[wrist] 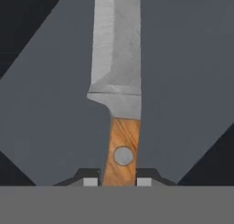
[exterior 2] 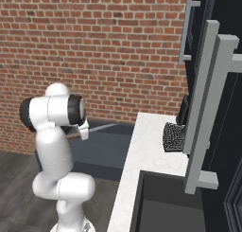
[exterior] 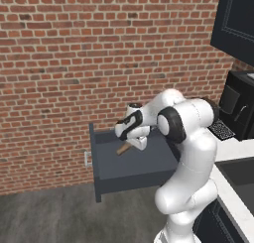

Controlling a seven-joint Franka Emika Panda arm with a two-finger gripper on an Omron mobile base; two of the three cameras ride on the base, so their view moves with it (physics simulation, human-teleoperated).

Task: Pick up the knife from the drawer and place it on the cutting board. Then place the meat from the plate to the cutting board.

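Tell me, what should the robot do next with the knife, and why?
Probably lift it straight up. In the hand view the pincer sits shut on the knife, one fingertip on each side of its wooden handle, with the blade pointing away over the floor of the drawer. From the left base view the arm is reaching down into that open drawer, so rising should clear its walls before carrying the knife anywhere.

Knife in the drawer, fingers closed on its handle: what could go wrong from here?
The gripper is shut on the knife partway along the handle, so the long blade may tip or twist on lifting. The drawer has raised walls and the arm reaches down into it; a low or sideways pull-out might catch the blade on a wall.
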